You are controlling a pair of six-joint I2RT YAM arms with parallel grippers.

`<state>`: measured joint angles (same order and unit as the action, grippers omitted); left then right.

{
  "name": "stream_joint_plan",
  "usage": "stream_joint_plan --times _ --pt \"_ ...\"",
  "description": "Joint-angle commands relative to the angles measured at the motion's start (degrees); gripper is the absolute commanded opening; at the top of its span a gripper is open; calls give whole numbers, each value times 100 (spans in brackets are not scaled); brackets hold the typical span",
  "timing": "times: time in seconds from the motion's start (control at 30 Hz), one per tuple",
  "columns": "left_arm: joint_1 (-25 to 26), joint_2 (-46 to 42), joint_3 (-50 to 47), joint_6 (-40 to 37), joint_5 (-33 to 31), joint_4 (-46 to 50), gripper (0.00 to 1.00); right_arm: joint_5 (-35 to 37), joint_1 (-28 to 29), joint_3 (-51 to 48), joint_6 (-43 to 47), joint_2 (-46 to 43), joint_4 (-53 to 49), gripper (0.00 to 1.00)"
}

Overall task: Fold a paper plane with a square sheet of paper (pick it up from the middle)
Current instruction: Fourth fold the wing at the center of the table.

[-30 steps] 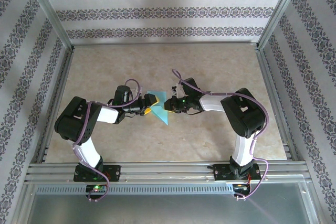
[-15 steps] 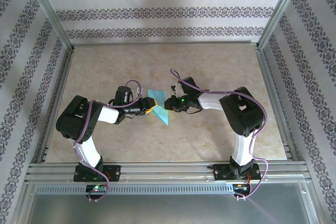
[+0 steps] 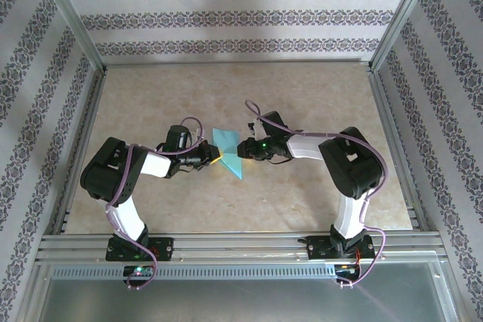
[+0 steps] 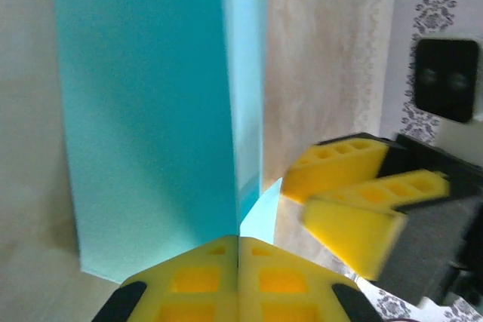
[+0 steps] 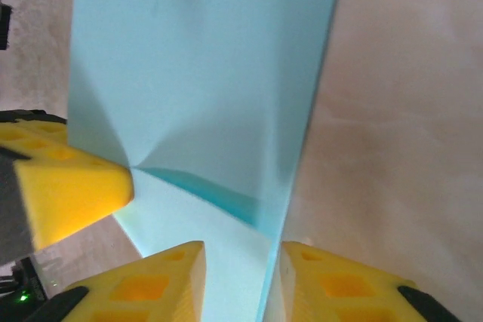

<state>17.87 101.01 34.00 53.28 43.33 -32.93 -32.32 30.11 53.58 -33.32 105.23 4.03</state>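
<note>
Plane (image 3: 226, 151): one, light blue and creased, over the middle of the table (image 3: 317, 96), between my two grippers.
Left gripper (image 4: 238, 250): pads pressed together on the plane's near edge (the seam looks tight in its wrist view).
Right gripper (image 5: 241, 269): its two yellow fingers (image 5: 151, 284) are apart, with a fold of the plane in the gap. I can't tell if they touch it.
Count: one plane, two grippers.
</note>
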Motion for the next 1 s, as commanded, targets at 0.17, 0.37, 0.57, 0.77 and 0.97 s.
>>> stream_joint_plan --times 0.17,0.37,0.57,0.77,0.97 --pt "186 -702 488 -61 -998 1613 3 1904 15 -927 1104 -1814 246 61" --pt "646 -908 930 462 -1750 2170 3 3224 353 -1520 1868 -2540 460 71" --pt "1043 -648 1246 1048 -1936 1835 4 3723 523 -2029 2326 -2829 1016 71" --pt "1234 -517 1221 1453 -2382 1968 4 3634 616 -2455 2708 -2938 1565 71" --pt "1272 -556 1406 1608 -2667 2695 6 3564 994 -2546 3386 -2813 1631 68"
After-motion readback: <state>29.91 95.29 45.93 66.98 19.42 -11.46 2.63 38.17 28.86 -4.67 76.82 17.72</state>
